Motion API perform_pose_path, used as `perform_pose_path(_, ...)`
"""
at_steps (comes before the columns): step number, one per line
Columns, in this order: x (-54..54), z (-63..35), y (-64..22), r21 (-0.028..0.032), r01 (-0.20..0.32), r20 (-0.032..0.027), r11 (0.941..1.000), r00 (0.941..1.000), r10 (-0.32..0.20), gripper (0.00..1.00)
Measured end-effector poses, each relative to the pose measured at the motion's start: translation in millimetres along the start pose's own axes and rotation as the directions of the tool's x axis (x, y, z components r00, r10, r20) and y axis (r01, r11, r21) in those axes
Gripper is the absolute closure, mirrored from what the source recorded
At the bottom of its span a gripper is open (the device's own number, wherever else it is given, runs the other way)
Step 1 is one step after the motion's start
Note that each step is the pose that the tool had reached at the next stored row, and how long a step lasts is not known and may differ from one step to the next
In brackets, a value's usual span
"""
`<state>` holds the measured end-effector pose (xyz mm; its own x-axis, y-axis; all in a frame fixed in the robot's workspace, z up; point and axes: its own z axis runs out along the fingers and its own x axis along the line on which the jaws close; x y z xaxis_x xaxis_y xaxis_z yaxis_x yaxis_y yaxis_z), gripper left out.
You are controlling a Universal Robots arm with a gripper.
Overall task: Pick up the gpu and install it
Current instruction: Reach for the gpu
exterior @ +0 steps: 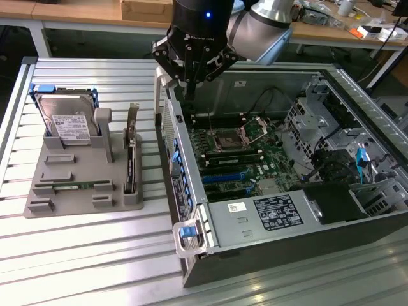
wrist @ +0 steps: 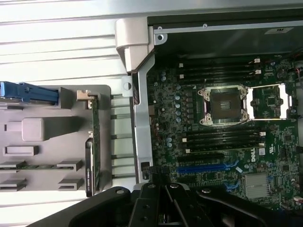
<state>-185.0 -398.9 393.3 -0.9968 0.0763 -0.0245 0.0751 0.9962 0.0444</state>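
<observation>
The gpu (exterior: 130,167), a slim dark card with a silver end bracket, stands on edge in a slot at the right side of the grey holder (exterior: 83,197). In the wrist view the gpu (wrist: 95,142) is a thin strip beside the case wall. My gripper (exterior: 189,95) hangs above the far left corner of the open computer case (exterior: 255,217), to the exterior view's right of the gpu and apart from it. Its fingers are shut with nothing between them. The gripper (wrist: 165,196) sits away from the blue slots (wrist: 203,168).
A silver hard drive (exterior: 67,121) with a white label stands at the holder's back, and a green memory stick (exterior: 73,185) lies near its front. The motherboard (exterior: 239,156) lies inside the case, with a drive cage and cables at the exterior view's right. Wooden benches stand behind.
</observation>
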Motion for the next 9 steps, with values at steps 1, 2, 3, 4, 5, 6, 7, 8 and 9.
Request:
perform_pose_path(1, 1.4, 0.0, -0.1, 0.0, 0.0, 0.0, 1.0, 1.0, 0.0, 0.89)
perform_pose_path(2, 2.7, -0.1, -0.2, 0.0, 0.0, 0.0, 1.0, 1.0, 0.0, 0.89)
perform_pose_path(3, 4.1, -0.1, -0.3, -0.0001, 0.0, 0.0001, 1.0, 1.0, 0.0, 0.89)
perform_pose_path(4, 5.1, -0.1, -0.4, 0.0, 0.0, 0.0, 1.0, 1.0, 0.0, 0.89)
perform_pose_path(5, 7.0, -0.2, -0.5, 0.0, 0.0, 0.0, 1.0, 1.0, 0.0, 0.89)
perform_pose_path(6, 8.6, -0.2, -0.7, 0.0, 0.0, 0.0, 1.0, 1.0, 0.0, 0.89)
perform_pose_path(7, 9.7, -0.3, -0.7, 0.0, 0.0, 0.0, 1.0, 1.0, 0.0, 0.89)
perform_pose_path(8, 10.9, -0.3, -0.8, 0.0, 0.0, 0.0, 1.0, 1.0, 0.0, 0.89)
perform_pose_path(9, 11.9, -0.3, -0.9, 0.0, 0.0, 0.0, 1.0, 1.0, 0.0, 0.89)
